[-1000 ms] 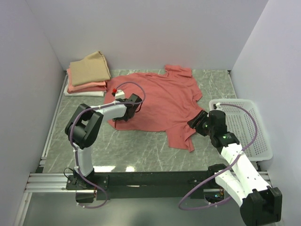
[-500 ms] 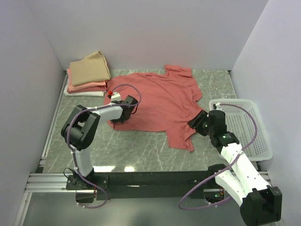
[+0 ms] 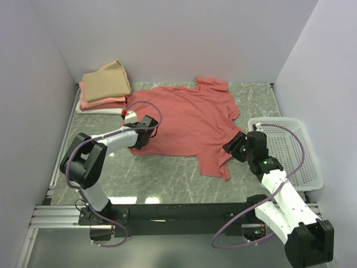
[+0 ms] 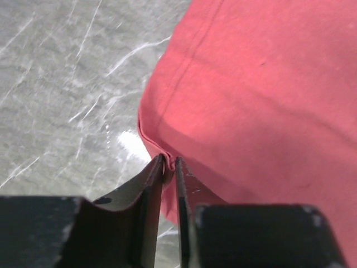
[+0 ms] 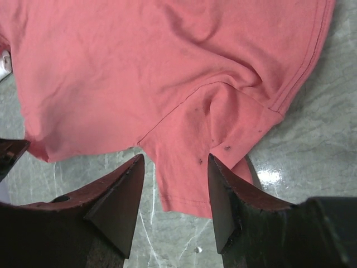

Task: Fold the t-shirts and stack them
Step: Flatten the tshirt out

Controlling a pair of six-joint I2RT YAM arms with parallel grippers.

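Observation:
A salmon-red t-shirt (image 3: 189, 120) lies spread on the green marble table (image 3: 162, 178). My left gripper (image 3: 140, 139) is shut on the shirt's near left hem corner; in the left wrist view the cloth edge (image 4: 167, 164) is pinched between the closed fingers. My right gripper (image 3: 233, 146) is open and hovers over the shirt's right sleeve (image 5: 206, 167), which lies between the spread fingers (image 5: 120, 195) in the right wrist view. A stack of folded shirts sits at the back left: tan (image 3: 107, 80) on top, salmon-pink (image 3: 103, 103) below it, white (image 3: 100, 111) at the bottom.
A white perforated plastic basket (image 3: 293, 151) stands at the right edge of the table, next to my right arm. White walls enclose the table at the left, back and right. A black rail (image 3: 178, 212) runs along the near edge.
My left gripper has moved left and a little nearer, closing on the shirt's hem corner. The right arm has stayed still.

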